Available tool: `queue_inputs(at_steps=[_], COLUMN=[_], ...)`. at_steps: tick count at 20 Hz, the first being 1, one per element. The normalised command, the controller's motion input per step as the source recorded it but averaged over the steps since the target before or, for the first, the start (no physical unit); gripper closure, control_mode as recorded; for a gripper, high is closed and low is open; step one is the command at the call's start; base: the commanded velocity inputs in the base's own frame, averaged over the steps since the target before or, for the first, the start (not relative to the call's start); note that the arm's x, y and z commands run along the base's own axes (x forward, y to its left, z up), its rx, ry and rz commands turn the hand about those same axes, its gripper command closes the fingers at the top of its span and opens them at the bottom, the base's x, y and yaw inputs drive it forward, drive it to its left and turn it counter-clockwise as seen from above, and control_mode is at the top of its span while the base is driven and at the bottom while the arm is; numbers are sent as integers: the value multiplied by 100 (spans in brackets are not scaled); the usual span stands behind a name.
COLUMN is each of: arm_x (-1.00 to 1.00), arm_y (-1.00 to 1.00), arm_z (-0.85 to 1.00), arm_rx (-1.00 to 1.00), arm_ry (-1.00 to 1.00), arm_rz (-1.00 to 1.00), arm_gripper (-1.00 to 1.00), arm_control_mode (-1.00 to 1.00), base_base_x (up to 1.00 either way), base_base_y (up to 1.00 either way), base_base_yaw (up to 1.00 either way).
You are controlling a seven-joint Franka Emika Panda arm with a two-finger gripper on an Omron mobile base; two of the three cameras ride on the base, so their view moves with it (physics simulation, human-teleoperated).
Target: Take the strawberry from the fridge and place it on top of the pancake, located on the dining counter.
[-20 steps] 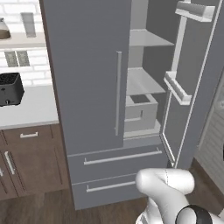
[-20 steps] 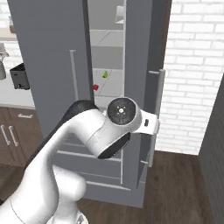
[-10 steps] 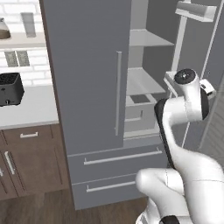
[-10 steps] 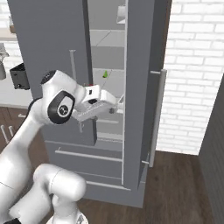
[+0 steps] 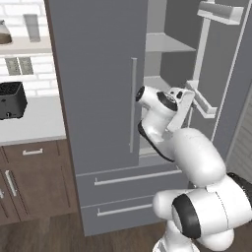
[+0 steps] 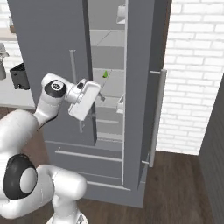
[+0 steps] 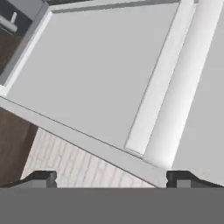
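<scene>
The pincer (image 6: 101,97), fingers apart, points across at the inside of the open fridge door; the strawberry (image 6: 105,74) sits hidden behind the hand.

I see fridge (image 5: 98,74) in matt grey, smooth, thin metal-look handle | shelves (image 7: 96,70) pale, smooth plastic look | cabinets (image 5: 29,182) brown wood grain | my arm (image 6: 26,131) glossy white shell | wall (image 6: 192,65) rough white brick
</scene>
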Motion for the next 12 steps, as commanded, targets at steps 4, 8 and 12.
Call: queue_inputs(at_steps=[4,8,12], arm_x=[74,57,38], arm_y=[-41,-59,-67], arm_z=[-15,-24,-31], arm_rx=[-6,0,0], arm_ry=[56,40,38], arm_rz=[0,0,0], arm_gripper=[-100,-100,-100], arm_control_mode=[-100,-100,-100], base_base_x=[0,0,0], base_base_y=[0,0,0], base_base_yaw=[0,0,0])
